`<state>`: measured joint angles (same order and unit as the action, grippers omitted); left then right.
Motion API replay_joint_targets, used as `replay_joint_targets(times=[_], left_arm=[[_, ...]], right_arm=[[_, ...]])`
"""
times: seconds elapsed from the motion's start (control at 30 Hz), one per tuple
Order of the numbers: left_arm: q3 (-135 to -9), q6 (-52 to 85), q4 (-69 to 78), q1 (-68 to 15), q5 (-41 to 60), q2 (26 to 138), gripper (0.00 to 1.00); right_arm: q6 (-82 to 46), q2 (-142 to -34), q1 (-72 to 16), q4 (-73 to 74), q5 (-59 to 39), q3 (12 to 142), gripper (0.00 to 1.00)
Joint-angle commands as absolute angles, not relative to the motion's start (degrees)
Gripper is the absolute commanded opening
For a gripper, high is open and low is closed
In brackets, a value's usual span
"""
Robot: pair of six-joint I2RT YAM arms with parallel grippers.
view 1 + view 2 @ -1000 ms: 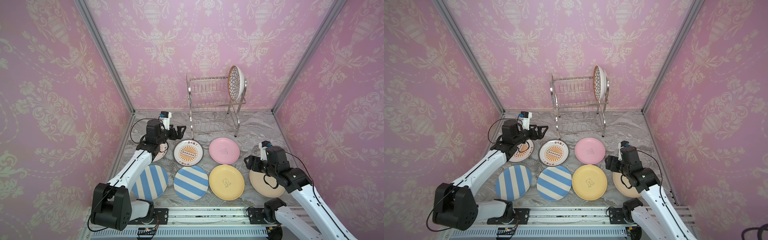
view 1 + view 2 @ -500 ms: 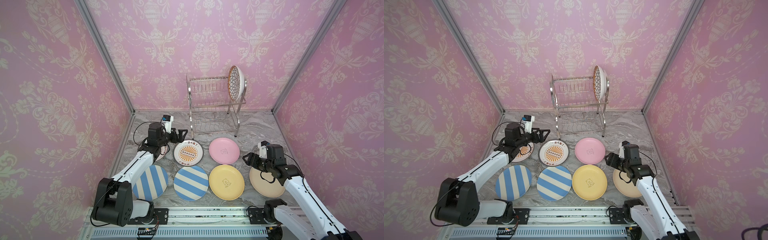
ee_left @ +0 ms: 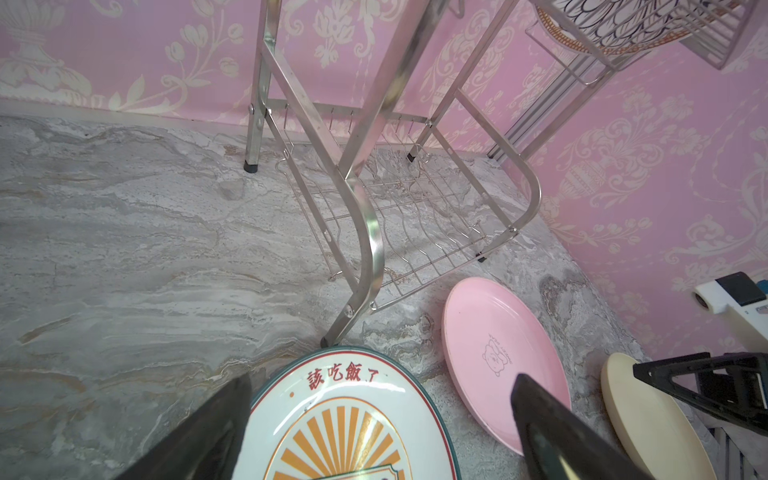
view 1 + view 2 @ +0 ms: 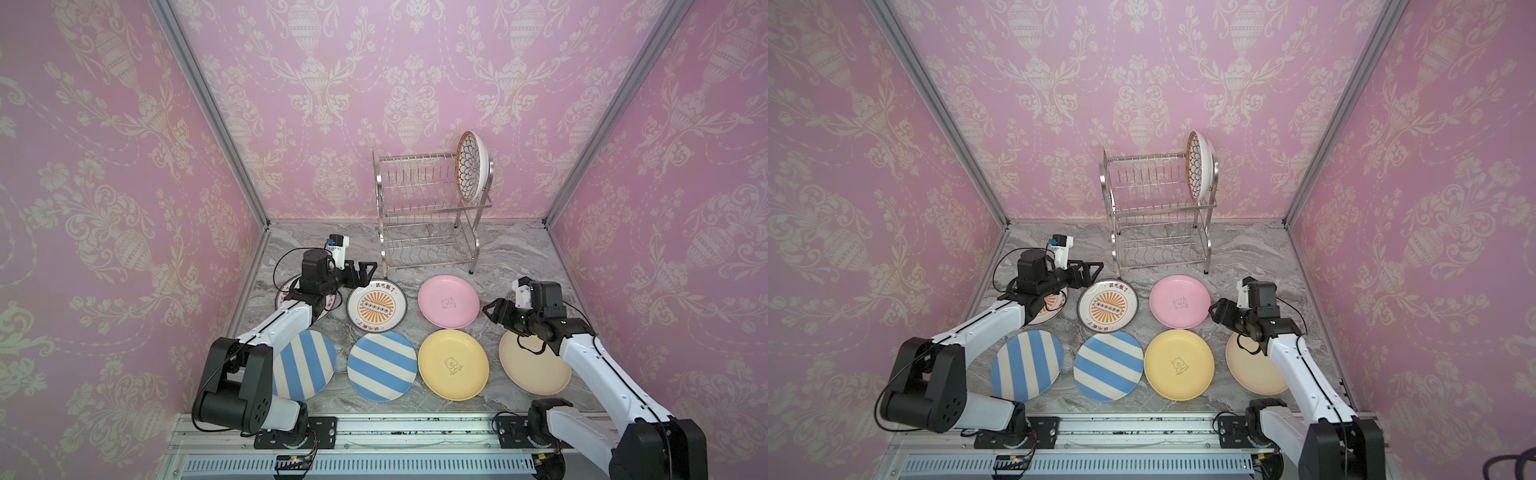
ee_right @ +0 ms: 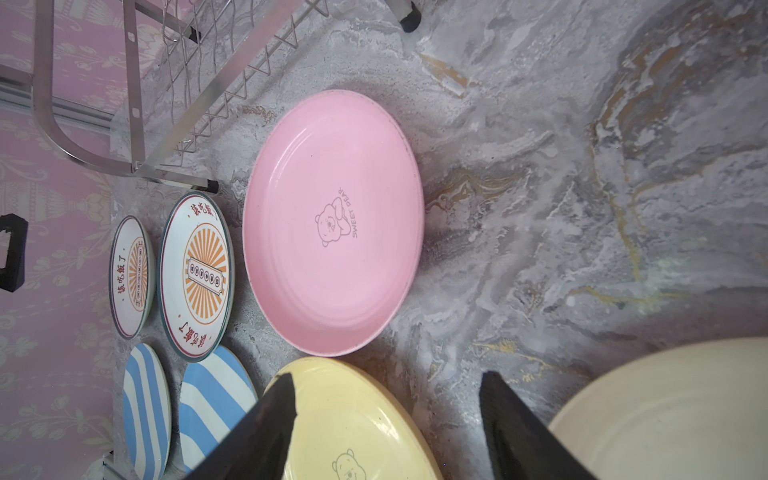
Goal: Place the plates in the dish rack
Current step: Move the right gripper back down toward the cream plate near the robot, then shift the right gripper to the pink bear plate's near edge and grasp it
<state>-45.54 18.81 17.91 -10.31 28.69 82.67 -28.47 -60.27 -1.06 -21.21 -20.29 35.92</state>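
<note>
**One plate racked, seven flat on desk, both arms empty**

Steel dish rack (image 3: 371, 232) stands far-middle on the grey marble desk (image 4: 519, 257). The scale-pattern plate (image 4: 471, 166) sits upright in the upper tier, at the right end.

Seven plates lie flat in two rows nearer the camera.
- **Far row, left to right:** sunburst plate (image 5: 132, 276), partly hidden in both top views under the left arm (image 4: 282, 328); second sunburst plate (image 4: 377, 309); pink plate (image 4: 449, 305).
- **Near row, left to right:** striped plate (image 4: 307, 365); second striped plate (image 4: 381, 365); yellow plate (image 4: 453, 363); beige plate (image 4: 530, 370), partly under the right arm (image 4: 602, 374).

The left fingers (image 3: 199, 440) are spread wide with nothing between them. They hover over the far edge of the second sunburst plate, close to the rack's near-left foot.

The right fingers (image 5: 515, 436) are also spread and grip nothing. They sit low over the desk between the yellow and beige plates, tips just right of the pink plate.
</note>
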Motion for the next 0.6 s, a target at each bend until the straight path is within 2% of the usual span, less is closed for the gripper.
replay_joint_targets(times=[0.0,0.37,0.57], left_arm=[[-46.2,19.9,18.1,-10.5,29.8,83.4,0.99],[-47.5,16.1,13.1,-10.9,28.0,81.0,0.99],[-48.1,15.9,12.7,-10.9,28.8,80.8,0.99]], right_arm=[[-26.7,-62.5,0.0,-18.2,-22.9,37.6,0.72],[-25.2,-72.1,0.9,-12.6,-24.0,37.5,0.73],[-27.8,-76.8,0.8,-3.7,-25.1,33.8,0.69]])
